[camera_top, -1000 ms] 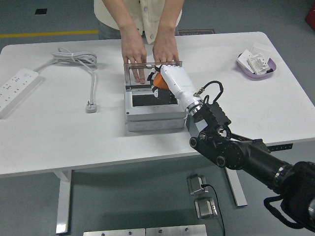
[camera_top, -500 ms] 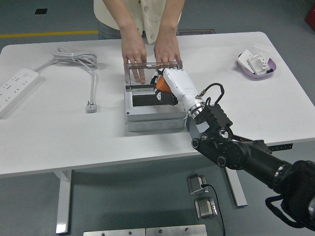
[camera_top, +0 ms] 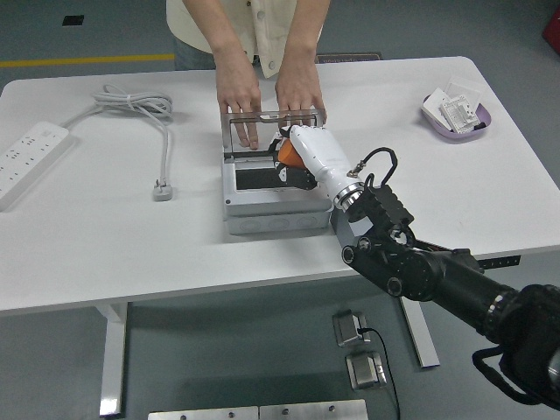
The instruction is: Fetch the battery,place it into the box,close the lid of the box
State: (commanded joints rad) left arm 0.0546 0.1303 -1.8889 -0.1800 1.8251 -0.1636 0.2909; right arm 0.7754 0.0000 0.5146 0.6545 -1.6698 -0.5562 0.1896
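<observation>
A grey box (camera_top: 267, 208) stands mid-table with its clear lid (camera_top: 271, 115) raised at the back. A person across the table has both hands behind the lid. My right hand (camera_top: 302, 157), white with a black arm, reaches in from the lower right over the box's open top. Its fingers are curled on an orange battery (camera_top: 287, 151), held at the box's right rear, just above the dark interior (camera_top: 258, 179). The left hand is not in view.
A white power strip (camera_top: 28, 157) lies at the left edge, its coiled cable (camera_top: 131, 103) and plug (camera_top: 162, 188) beside it. A purple dish (camera_top: 455, 118) with small packets sits at the far right.
My right hand has shifted slightly right and lower with the battery, closer to the box's opening. The person's hands moved a little behind the lid.
</observation>
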